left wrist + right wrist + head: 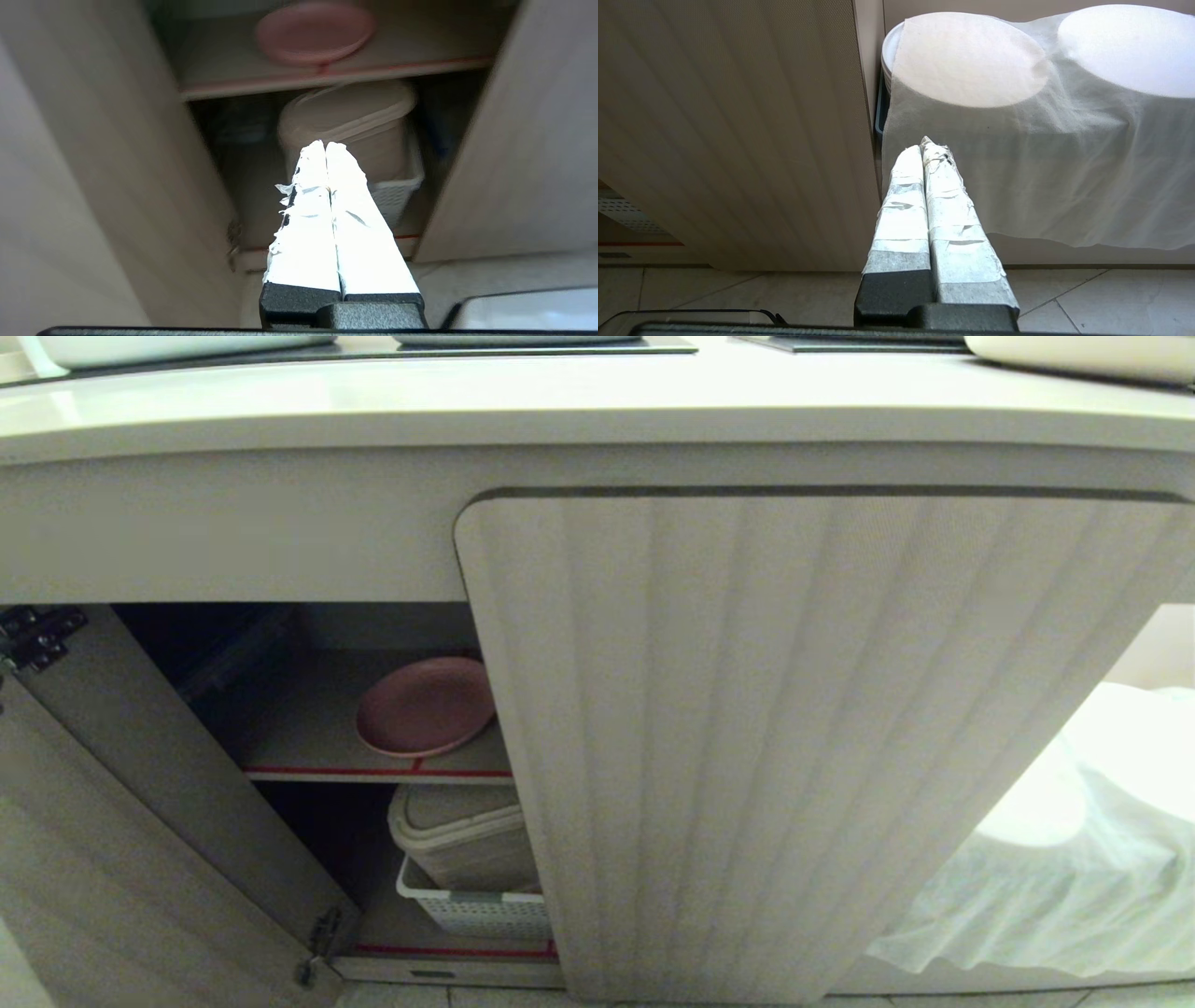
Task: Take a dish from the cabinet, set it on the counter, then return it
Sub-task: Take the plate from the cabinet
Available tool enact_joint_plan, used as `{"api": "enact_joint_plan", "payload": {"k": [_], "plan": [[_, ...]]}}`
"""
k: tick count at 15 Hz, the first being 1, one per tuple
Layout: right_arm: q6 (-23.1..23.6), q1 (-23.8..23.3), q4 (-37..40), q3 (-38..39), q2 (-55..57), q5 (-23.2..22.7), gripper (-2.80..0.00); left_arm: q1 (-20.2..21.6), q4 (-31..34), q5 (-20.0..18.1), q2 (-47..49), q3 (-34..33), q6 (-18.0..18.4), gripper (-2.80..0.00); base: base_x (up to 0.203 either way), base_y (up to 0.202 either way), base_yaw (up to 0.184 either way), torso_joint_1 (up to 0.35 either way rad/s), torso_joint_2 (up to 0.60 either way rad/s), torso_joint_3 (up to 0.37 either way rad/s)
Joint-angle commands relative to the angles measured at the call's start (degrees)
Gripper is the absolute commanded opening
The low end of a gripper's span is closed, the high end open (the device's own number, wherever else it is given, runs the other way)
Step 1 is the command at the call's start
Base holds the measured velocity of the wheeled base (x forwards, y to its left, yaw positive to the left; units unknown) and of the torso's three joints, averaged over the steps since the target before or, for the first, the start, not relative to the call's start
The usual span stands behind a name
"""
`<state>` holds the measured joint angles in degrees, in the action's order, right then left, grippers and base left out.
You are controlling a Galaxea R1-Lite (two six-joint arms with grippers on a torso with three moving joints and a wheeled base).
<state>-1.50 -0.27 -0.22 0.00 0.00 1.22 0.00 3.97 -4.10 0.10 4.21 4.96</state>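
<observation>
The pink dish (426, 706) lies flat on the upper, red-edged shelf (373, 771) of the cabinet, whose left door (112, 821) hangs open. In the left wrist view the dish (315, 31) sits well beyond and above my left gripper (325, 144), which is shut and empty, out in front of the cabinet opening. My right gripper (924, 145) is shut with nothing in it, low beside the closed fluted door (794, 737). The cream counter (597, 406) runs across the top. Neither arm shows in the head view.
On the lower shelf a beige lidded bin (462, 835) stands in a white perforated basket (476, 910). To the right, a white cloth (1064, 859) covers round shapes (966, 58). Black cooktop panels (523, 347) sit on the counter. The floor is tiled.
</observation>
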Motion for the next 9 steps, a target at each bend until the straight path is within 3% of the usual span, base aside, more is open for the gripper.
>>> {"api": "enact_joint_plan", "payload": {"k": [1,3,9], "plan": [[0.0,0.0,0.0,0.0,0.0,0.0,-2.8,0.0,7.5,-4.0,1.8,7.2,0.2,-2.8,0.0,0.0,0.0,0.0,0.0,0.0],[0.0,0.0,0.0,0.0,0.0,0.0,-2.8,0.0,11.5,-7.5,6.5,10.9,0.4,-2.8,0.0,0.0,0.0,0.0,0.0,0.0],[0.0,0.0,0.0,0.0,0.0,0.0,-2.8,-0.4,12.4,-10.7,22.2,15.7,1.8,-2.8,0.0,0.0,0.0,0.0,0.0,0.0]]}}
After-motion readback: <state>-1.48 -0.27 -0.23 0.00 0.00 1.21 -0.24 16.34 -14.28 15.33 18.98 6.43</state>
